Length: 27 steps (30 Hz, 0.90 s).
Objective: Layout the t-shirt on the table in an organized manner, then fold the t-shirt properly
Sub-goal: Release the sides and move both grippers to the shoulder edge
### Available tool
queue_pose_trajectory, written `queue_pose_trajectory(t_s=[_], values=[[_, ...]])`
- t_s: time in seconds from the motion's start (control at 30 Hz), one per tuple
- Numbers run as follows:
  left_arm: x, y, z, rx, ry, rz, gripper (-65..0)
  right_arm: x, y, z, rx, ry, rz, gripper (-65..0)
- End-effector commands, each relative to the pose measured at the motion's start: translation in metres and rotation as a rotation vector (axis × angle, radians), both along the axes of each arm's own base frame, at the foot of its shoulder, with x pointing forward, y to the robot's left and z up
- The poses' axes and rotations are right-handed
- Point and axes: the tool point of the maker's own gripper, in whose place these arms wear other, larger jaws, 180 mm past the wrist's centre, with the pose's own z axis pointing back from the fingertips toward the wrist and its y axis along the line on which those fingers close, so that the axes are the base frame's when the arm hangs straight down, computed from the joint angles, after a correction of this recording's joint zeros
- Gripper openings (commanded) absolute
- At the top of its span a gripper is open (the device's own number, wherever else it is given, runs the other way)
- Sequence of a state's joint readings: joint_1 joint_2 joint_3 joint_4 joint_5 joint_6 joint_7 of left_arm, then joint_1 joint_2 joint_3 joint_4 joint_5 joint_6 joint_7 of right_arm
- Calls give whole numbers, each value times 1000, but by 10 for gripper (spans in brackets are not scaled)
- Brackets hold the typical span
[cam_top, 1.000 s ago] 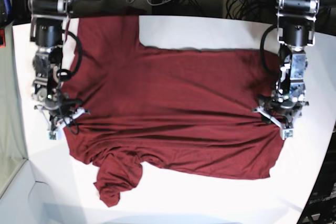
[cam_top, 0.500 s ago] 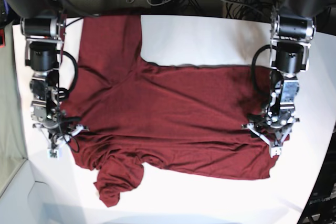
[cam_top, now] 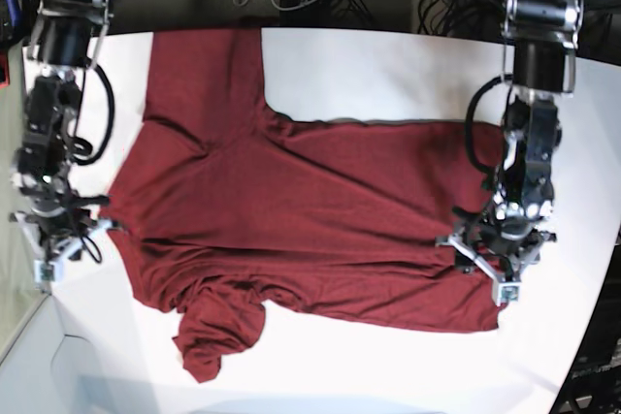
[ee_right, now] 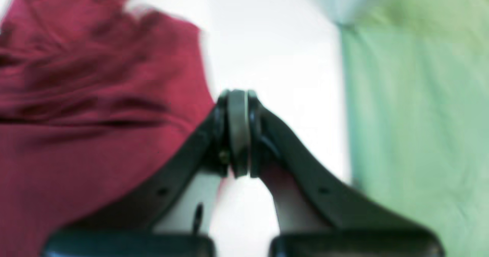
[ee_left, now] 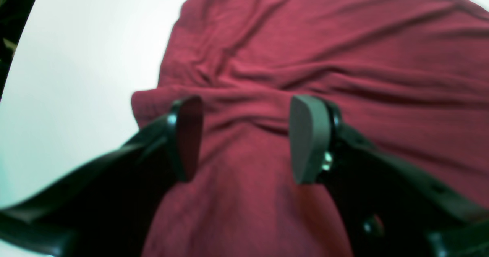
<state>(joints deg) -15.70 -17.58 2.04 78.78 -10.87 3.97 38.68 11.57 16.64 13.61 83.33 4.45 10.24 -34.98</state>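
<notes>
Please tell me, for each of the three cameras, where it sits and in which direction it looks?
Base: above, looking down on the table, the t-shirt and both arms.
Left wrist: behind the left gripper, open jaws over the shirt.
Right wrist: behind the right gripper, shut, over bare table beside the shirt's edge.
Shared: all three show shirt and table; base also shows the left gripper and the right gripper.

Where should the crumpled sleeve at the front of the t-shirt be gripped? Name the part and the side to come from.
Grip the bunched sleeve at its free tip nearest the table's front edge, coming down from above. The t-shirt lies flat elsewhere, but here the fabric is heaped into folds that stand up, giving the fingers something to pinch; pulling outward should probably spread it.
</notes>
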Motion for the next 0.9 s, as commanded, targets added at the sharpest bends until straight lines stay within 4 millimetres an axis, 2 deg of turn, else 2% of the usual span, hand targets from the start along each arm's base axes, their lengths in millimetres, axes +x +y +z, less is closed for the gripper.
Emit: queue_pose_trajectory(t_s=[0.0, 0.1, 0.27, 0.47, 0.57, 0.7, 0.87], values=[[4, -9, 26, -4, -74, -25, -298, 2, -2, 21, -10, -58, -5, -650], [-28, -37, 27, -31, -64, -78, -298, -32, -15, 24, -15, -51, -64, -650], [-88, -65, 7, -64, 22, -140, -298, -87, -12, 15, -6, -18, -119, -650], [-140, -84, -11, -107, 128, -167, -298, -132, 18, -9, 35, 49, -110, -650], [-163, -121, -20, -157, 185, -236, -298, -144, 42, -16, 56, 78, -33, -650], [-181, -167, -28, -180, 229, -364, -298, -170, 78, -31, 100, 140, 60, -650], [-191, -201, -30, -194, 246, -465, -298, -200, 109, -56, 192, 219, 74, -650]])
